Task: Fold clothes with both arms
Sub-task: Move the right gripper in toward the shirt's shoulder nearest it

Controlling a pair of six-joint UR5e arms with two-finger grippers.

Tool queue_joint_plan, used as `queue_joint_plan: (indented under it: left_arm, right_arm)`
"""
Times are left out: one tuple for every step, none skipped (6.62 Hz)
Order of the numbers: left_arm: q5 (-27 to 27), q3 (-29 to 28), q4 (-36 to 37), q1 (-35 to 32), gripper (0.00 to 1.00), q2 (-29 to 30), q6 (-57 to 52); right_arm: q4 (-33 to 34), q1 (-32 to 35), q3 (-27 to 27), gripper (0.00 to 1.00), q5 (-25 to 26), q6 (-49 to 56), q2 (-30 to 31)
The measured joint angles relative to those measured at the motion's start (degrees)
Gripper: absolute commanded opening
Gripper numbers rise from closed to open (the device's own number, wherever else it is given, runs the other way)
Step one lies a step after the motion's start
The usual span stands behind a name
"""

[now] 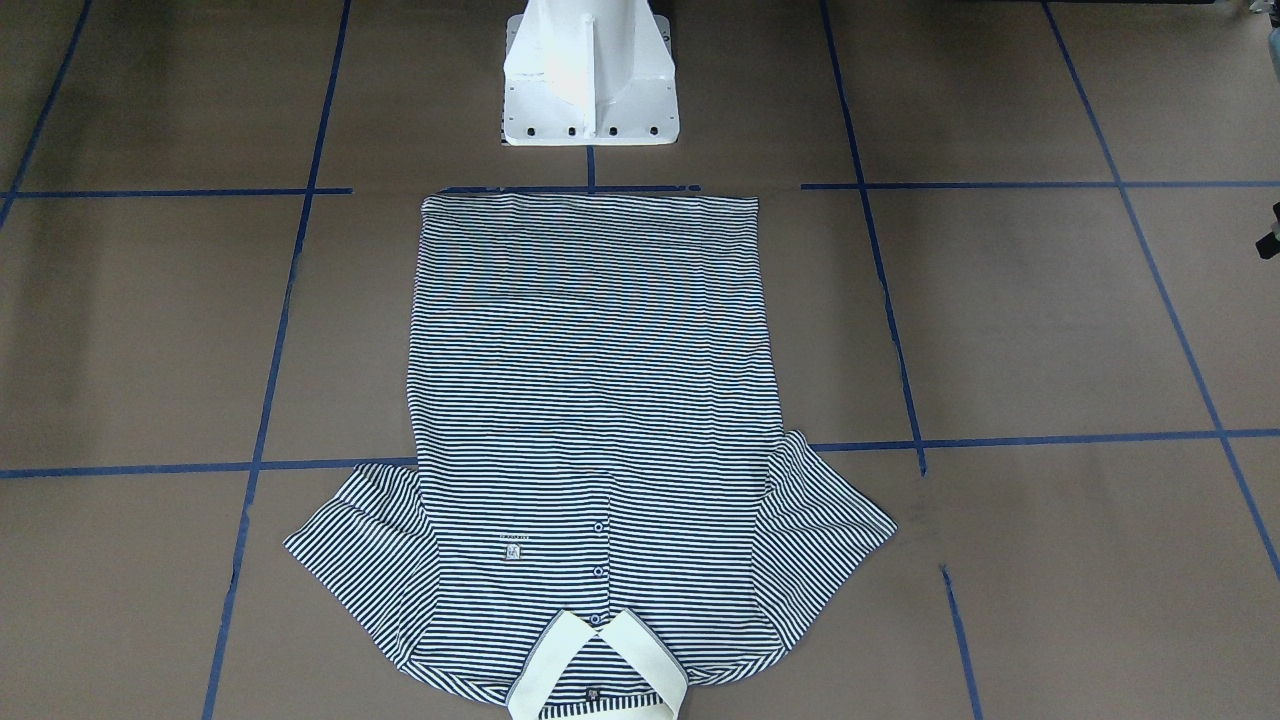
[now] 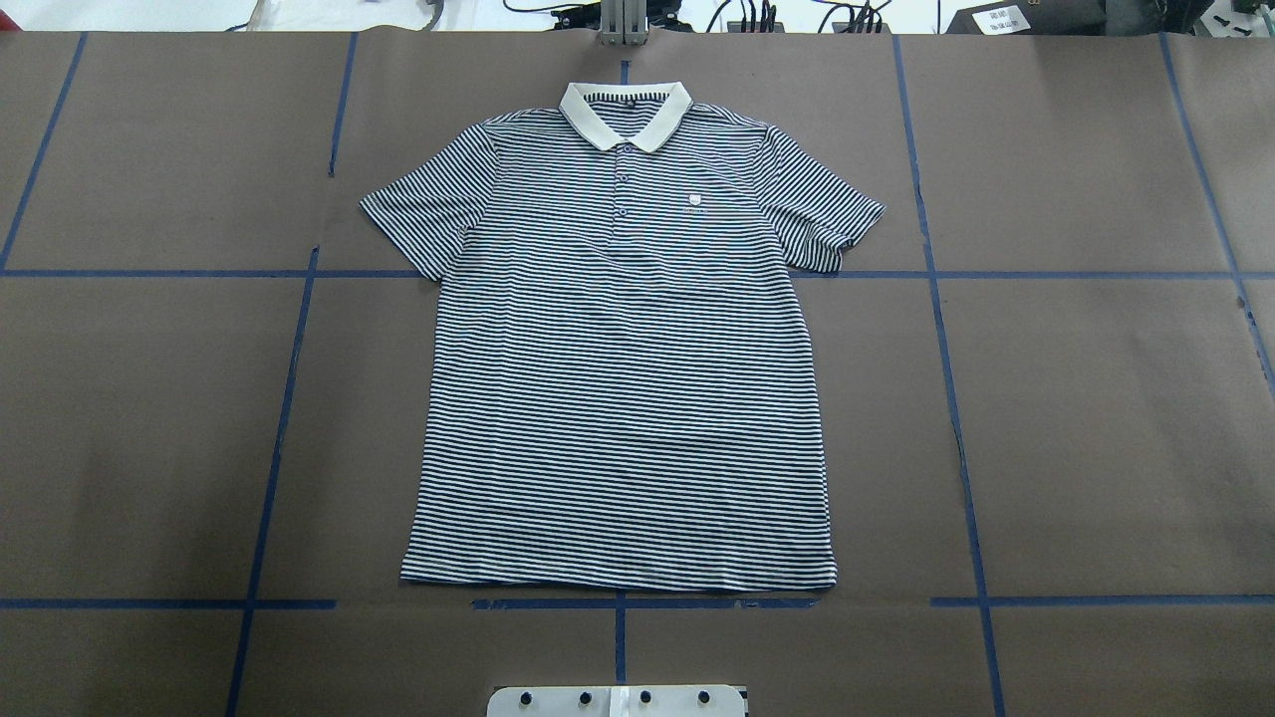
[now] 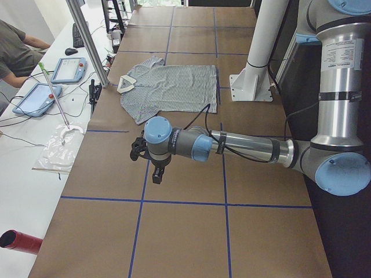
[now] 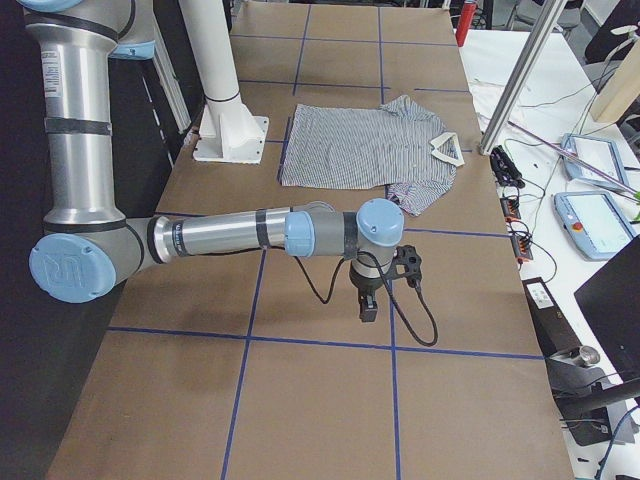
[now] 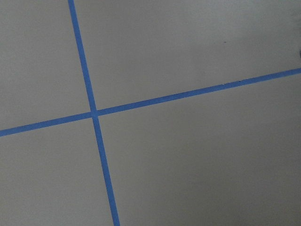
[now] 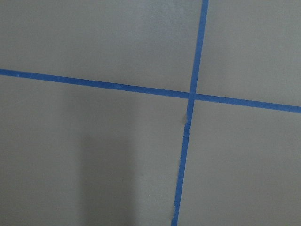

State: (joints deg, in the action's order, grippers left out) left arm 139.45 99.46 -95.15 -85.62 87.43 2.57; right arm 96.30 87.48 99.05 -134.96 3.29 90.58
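I read the polo shirt [image 2: 623,349] as laid flat for folding, with the left gripper [image 3: 157,172] and right gripper [image 4: 367,305] hanging well off its sides to leave it unobstructed; I cannot tell their jaw state.

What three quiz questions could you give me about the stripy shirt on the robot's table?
1. True or false: the polo shirt is already folded in half.
2. Pick one: the collar is A) red, B) cream, C) green.
3. Short answer: which end of the shirt lies nearest the white pedestal, the collar or the hem?

Key: 1. False, it lies flat and spread out. 2. B. 3. The hem.
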Motion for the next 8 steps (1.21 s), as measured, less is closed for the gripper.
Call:
queue_joint_plan:
  left_arm:
    - [0.0,0.0,0.8,-0.4,1.0,0.4,-0.1]
    - [0.0,1.0,1.0,-0.7,1.0,0.7,-0.3]
    - [0.1,2.6,0.7,-0.8,1.0,0.7,-0.3]
    - [0.2,4.2,0.5,-0.7,1.0,0.5,-0.2]
    - [0.4,4.8,-0.2,-0.4,1.0,0.5,-0.1]
    - [0.7,5.1,-1.4,0.0,1.0,0.3,-0.1]
    - [1.0,5.3,-2.4,0.2,1.0,0.1,0.0]
    - [1.9,5.6,-2.7,0.3,1.0,0.1,0.3]
  right_arm:
    - [-0.1,-0.1,-0.6,1.0,0.1,-0.2,-0.2]
    - [-0.1,-0.8,-1.6,1.0,0.0,-0.4,-1.1]
    - [-0.2,-2.8,-2.4,1.0,-0.8,-1.1,-2.4]
    - [-0.9,-5.6,-3.2,1.0,-2.6,-3.2,-4.5]
    - [-5.5,-9.0,-5.6,1.0,-4.3,-8.0,-7.7]
    - [-13.9,-12.9,-9.7,0.99,-4.5,-16.4,-11.2]
    - [-24.3,-18.2,-14.6,0.86,-1.7,-30.1,-15.8]
    - [-33.1,-23.9,-18.8,0.83,3.8,-45.6,-20.4]
